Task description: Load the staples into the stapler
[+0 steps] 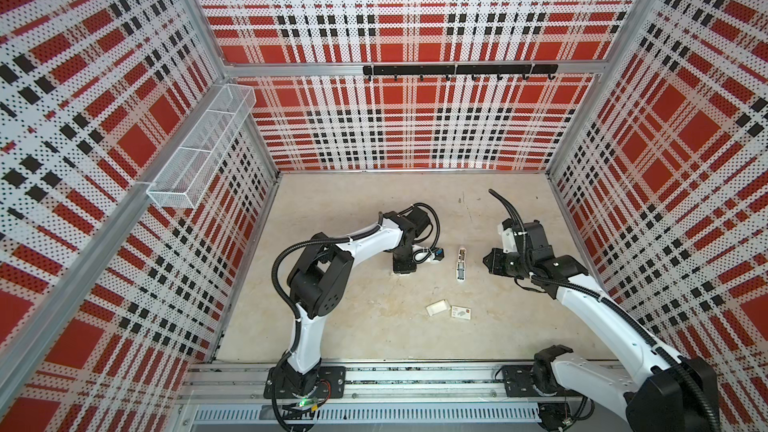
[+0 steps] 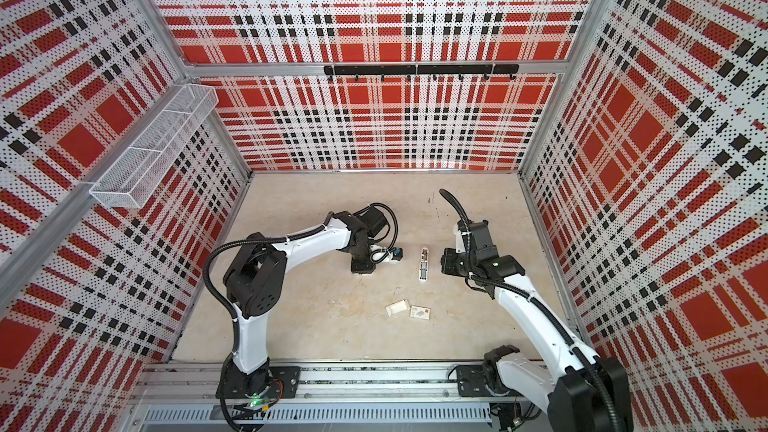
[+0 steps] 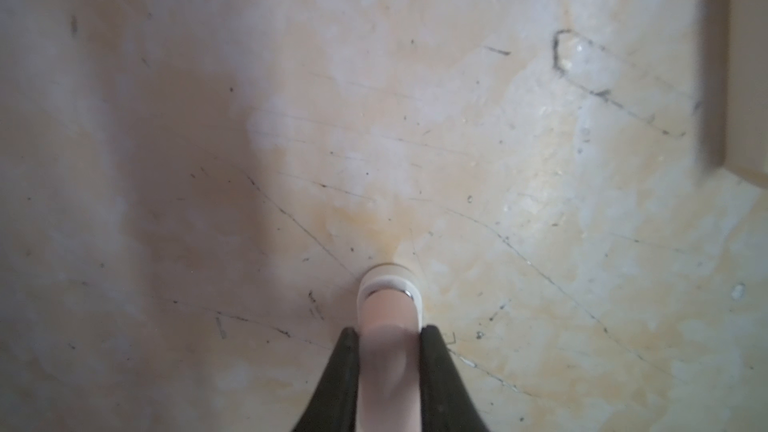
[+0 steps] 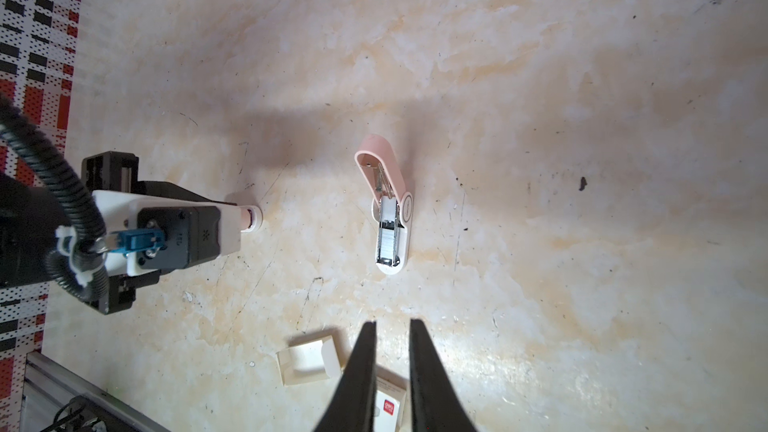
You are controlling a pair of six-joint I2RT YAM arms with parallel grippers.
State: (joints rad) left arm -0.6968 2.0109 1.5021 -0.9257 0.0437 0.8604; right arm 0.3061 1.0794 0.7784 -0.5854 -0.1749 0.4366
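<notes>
Staples (image 4: 388,238) in open stapler (image 4: 384,168) btwn claws, R claw (image 4: 392,324) apart, L claw (image 3: 390,328) gripping 2nd stapler (image 3: 388,305)

Walls (image 1: 415,126): red, black, white plaid. Tabletop (image 1: 353,326): mottled cream. Open stapler (image 4: 388,209): pale pink lid, white base; staples (image 4: 386,238) silvery-grey.

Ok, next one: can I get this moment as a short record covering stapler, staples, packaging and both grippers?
open stapler: lies on the table, pink lid swung back, channel exposed
staples: a silvery strip seems to sit in that channel
tray: white, looks empty, beside the printed sleeve
left gripper: shut on a second pink stapler, nose toward the table
right gripper: slightly open, nothing between the jaws
</notes>
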